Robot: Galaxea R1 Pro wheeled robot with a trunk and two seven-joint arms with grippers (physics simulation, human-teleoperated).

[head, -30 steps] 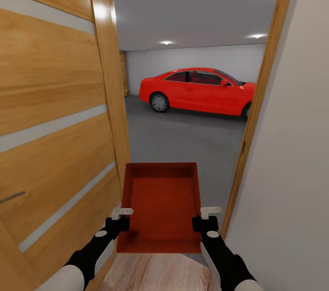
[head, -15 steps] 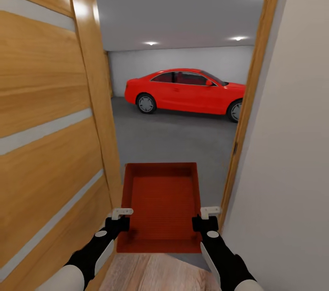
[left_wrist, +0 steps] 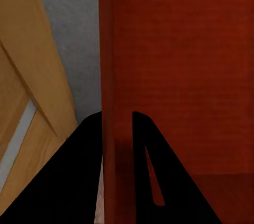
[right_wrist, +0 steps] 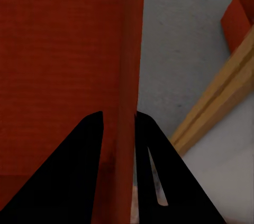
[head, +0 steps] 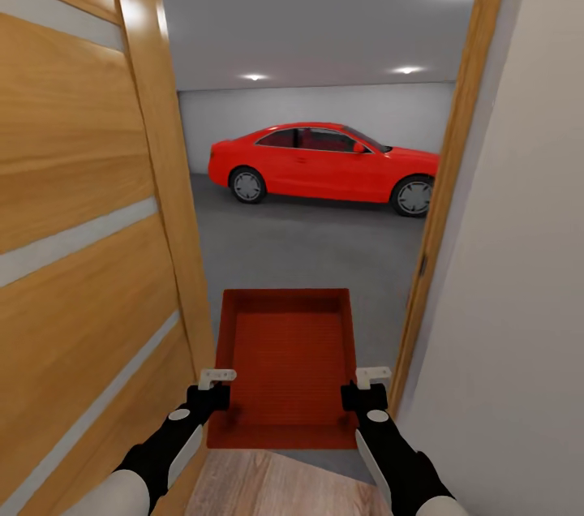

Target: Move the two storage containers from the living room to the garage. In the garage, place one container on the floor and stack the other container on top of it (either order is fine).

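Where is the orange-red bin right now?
In the head view the bin is low and centered, carried between the left tool and right tool in the doorway, between the wooden door and the frame.

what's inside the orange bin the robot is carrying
Nothing: the storage container, gripped at its side walls by the left gripper and right gripper, shows a bare ribbed bottom. Its near inside corners are shadowed.

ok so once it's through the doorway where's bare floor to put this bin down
Bare grey floor spreads past the door and frame, up to the red car. The doorway is tight: the bin, pinched by the left tool and right tool, nearly fills it. Another bin sits past the frame.
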